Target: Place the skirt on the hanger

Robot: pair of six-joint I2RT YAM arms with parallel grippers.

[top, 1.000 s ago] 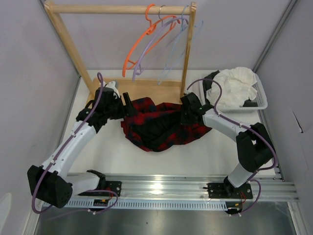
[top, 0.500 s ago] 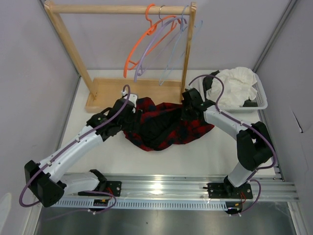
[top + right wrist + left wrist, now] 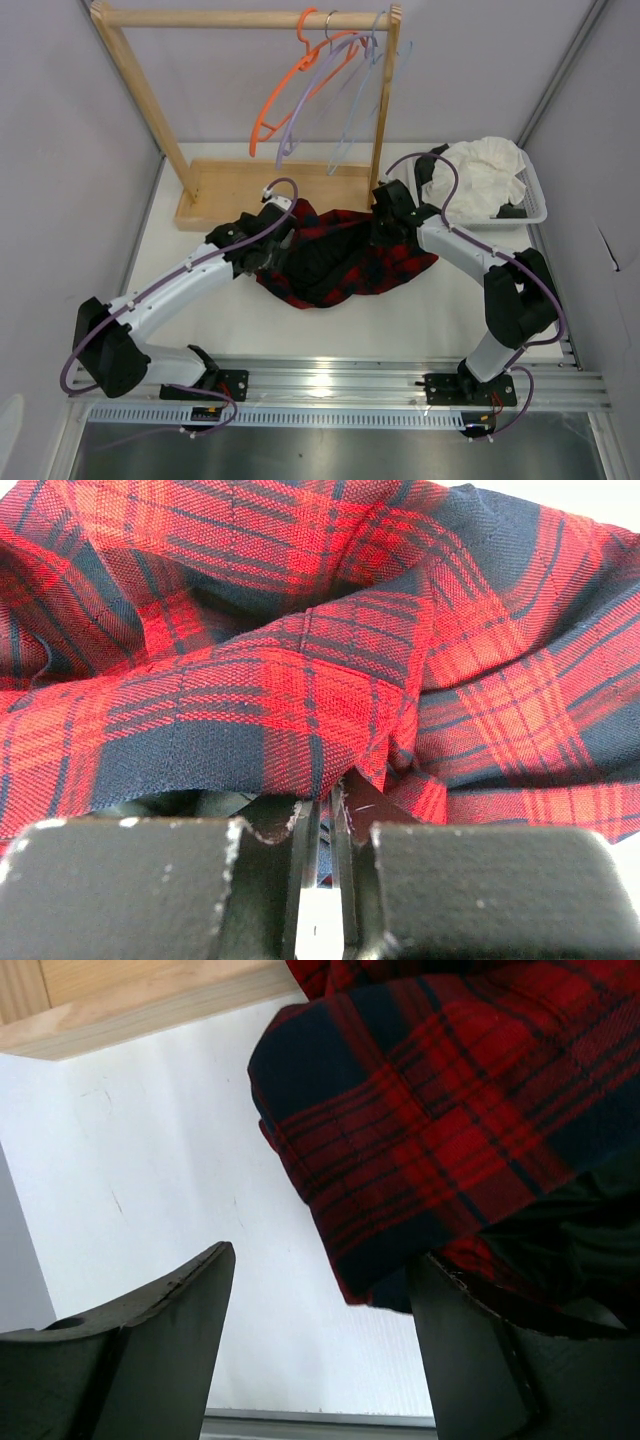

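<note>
My right end effector (image 3: 322, 852) is pinched shut on a thin fold of the skirt (image 3: 335, 255), which lies crumpled on the table (image 3: 420, 310) at 6 o'clock from the lavender hanger (image 3: 300, 120). My left end effector (image 3: 320, 1350) gapes wide and holds nothing. If I lift from 1 side only, I reckon that fold slips out.

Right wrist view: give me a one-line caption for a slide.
Right gripper pinching a fold of the red and black plaid skirt, whose bunched fabric fills the frame.

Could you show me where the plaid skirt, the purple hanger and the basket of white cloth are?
skirt (image 3: 350, 242): overhead view, plaid fabric near its middle.
hanger (image 3: 283, 140): overhead view, lower end of its left arm.
basket (image 3: 538, 195): overhead view, right-hand rim.
</note>
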